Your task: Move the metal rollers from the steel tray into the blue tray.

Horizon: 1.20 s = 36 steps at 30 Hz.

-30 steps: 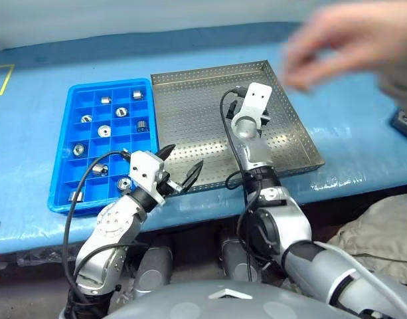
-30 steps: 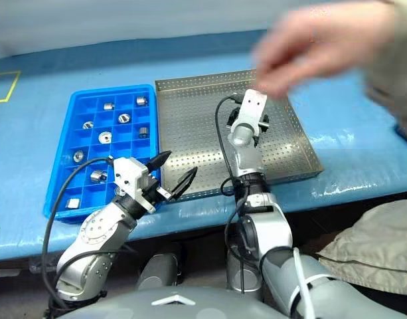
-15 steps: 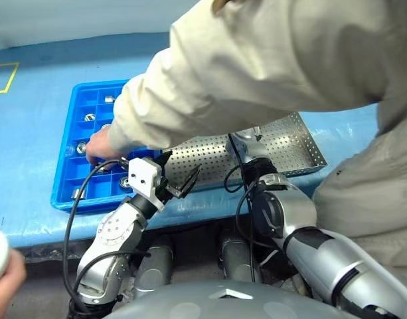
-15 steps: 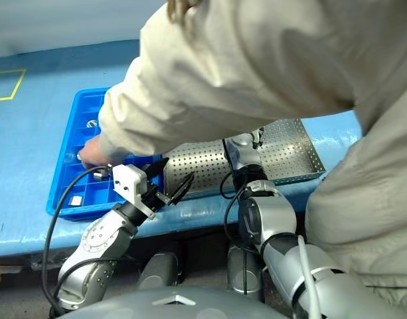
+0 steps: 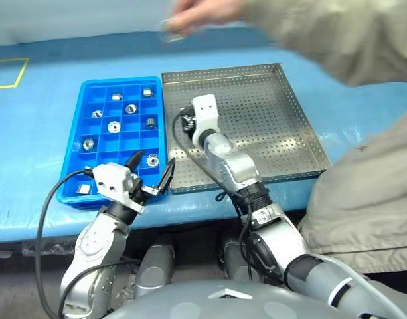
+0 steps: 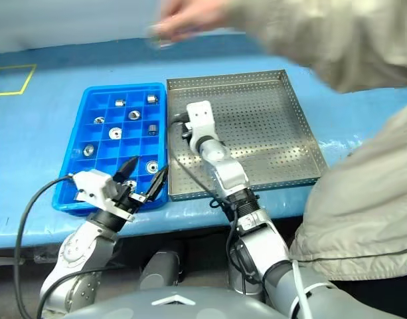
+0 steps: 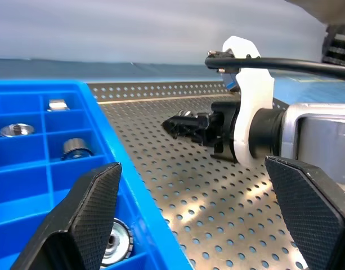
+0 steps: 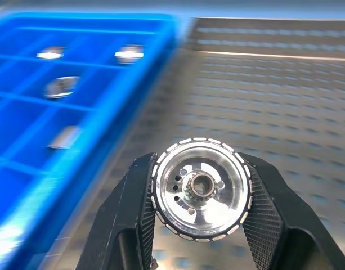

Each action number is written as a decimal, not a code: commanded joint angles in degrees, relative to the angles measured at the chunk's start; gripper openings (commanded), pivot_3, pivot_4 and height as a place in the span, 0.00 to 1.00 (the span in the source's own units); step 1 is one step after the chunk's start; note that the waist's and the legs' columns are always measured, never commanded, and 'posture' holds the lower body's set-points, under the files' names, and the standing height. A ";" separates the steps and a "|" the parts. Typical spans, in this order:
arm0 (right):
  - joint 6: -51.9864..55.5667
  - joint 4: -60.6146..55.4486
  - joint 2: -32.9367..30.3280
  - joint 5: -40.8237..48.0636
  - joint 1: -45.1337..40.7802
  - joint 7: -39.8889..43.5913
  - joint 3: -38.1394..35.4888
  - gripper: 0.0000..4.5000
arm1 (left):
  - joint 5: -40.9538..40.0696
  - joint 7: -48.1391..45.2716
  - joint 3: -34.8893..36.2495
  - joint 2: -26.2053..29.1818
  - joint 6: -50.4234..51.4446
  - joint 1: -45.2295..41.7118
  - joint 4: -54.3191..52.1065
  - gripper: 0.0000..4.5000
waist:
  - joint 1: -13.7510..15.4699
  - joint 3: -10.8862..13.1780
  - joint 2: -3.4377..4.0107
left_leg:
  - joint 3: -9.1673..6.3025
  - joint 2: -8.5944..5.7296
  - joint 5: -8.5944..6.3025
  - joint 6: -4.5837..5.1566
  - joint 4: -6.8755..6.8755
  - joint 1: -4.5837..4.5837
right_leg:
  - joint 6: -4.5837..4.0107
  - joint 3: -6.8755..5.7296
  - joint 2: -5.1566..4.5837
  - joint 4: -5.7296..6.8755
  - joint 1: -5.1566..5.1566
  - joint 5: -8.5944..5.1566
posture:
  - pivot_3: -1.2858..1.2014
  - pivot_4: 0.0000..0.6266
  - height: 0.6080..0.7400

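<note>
Carrying one of the metal rollers [image 8: 201,194], clamped in the right end effector [image 5: 184,124] over the steel tray [image 5: 283,133] beside its edge nearest the blue tray [image 5: 83,113]. Left end effector [image 5: 152,178] gaping wide, empty, near the blue tray's front corner. Next, probably: crossing the rim to a free compartment, then releasing. Blurring along the top: a person's hand [image 5: 203,12], contents unreadable.
</note>
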 commanded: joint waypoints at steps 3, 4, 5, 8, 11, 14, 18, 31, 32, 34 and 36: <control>-0.55 -1.08 7.83 1.74 -2.07 8.32 6.69 0.38 | -0.63 -0.09 0.67 0.61 -1.91 2.39 -4.32 1.00 | 0.98 0.00 -0.01 | 0.00 0.00 0.00 0.00 0.01 -0.01 | 0.00 -0.02 -0.01 -0.03 0.00 0.00 | 0.63 0.24 1.00; -1.07 -0.12 8.23 2.07 -2.76 9.35 7.03 0.38 | -0.59 0.02 0.62 0.61 -1.98 2.89 -4.52 1.00 | 1.15 0.00 -0.01 | 0.00 0.00 0.00 0.00 0.00 0.00 | 0.00 -0.01 -0.01 -0.03 0.01 0.00 | 0.63 0.24 1.00; -1.95 1.38 8.48 1.45 -3.68 9.53 7.55 0.38 | -0.10 0.31 0.51 0.73 -1.98 3.57 -4.70 1.00 | 1.28 -0.01 -0.01 | 0.00 0.00 0.00 0.00 0.00 -0.01 | 0.00 -0.02 -0.01 -0.03 0.00 0.00 | 0.63 0.24 1.00; -4.62 6.44 9.35 0.68 -6.23 11.25 8.22 0.38 | 2.53 1.44 -0.03 1.33 -2.04 5.56 -4.61 1.00 | 1.51 -0.01 -0.02 | 0.00 0.00 0.00 0.00 -0.02 0.02 | 0.00 -0.03 -0.01 -0.03 0.00 -0.01 | 0.65 0.24 1.00; -8.18 13.29 10.36 -0.29 -9.11 12.94 8.37 0.38 | 3.60 2.76 -0.48 0.60 -2.29 7.08 -4.42 1.00 | 1.91 -0.02 -0.02 | 0.00 0.01 0.00 0.00 -0.01 0.08 | 0.01 -0.05 0.00 0.00 0.01 -0.01 | 0.66 0.24 1.00; -12.35 20.30 11.60 0.07 -12.25 14.11 6.55 0.38 | 5.02 3.65 -1.47 0.33 -2.34 7.91 -4.16 1.00 | 2.54 -0.04 -0.03 | -0.05 0.01 0.01 0.02 -0.01 0.12 | 0.01 -0.09 0.00 0.01 0.03 -0.01 | 0.66 0.24 1.00; -15.17 24.36 12.86 3.49 -15.38 15.07 2.16 0.38 | 5.41 4.61 -2.54 -0.71 -2.78 8.46 -4.00 1.00 | 3.19 -0.07 -0.03 | -0.09 0.01 0.02 0.02 -0.01 0.16 | 0.01 -0.10 0.01 0.01 0.05 -0.01 | 0.67 0.24 1.00; -16.72 20.55 14.06 4.71 -16.89 15.85 2.93 0.38 | 9.95 10.27 -3.00 -4.04 -5.30 14.63 -6.96 1.00 | 5.70 -0.06 -0.07 | -0.10 0.02 0.02 0.03 -0.36 0.10 | -0.19 -0.11 0.04 0.01 -0.17 -0.13 | 0.74 0.24 1.00; -16.90 20.33 14.09 4.75 -17.24 15.50 2.77 0.38 | 10.09 10.55 -2.95 -4.29 -5.71 15.71 -7.48 1.00 | 6.29 -0.05 -0.07 | -0.10 0.03 0.02 0.03 -0.42 0.08 | -0.23 -0.12 0.04 0.01 -0.22 -0.15 | 0.75 0.24 1.00; -16.98 19.71 14.37 5.34 -17.97 15.37 2.33 0.38 | 10.32 11.20 -2.80 -4.72 -6.29 17.41 -8.12 1.00 | 7.67 -0.03 -0.08 | -0.16 0.03 0.02 0.03 -0.48 0.02 | -0.31 -0.17 0.03 0.00 -0.26 -0.20 | 0.75 0.24 1.00; -16.96 19.75 14.49 5.50 -18.38 15.45 2.35 0.38 | 10.68 11.77 -3.20 -5.06 -6.77 18.41 -8.37 1.00 | 9.29 0.01 -0.08 | -0.20 0.03 0.01 0.02 -0.49 -0.08 | -0.32 -0.23 0.03 -0.05 -0.31 -0.22 | 0.76 0.24 1.00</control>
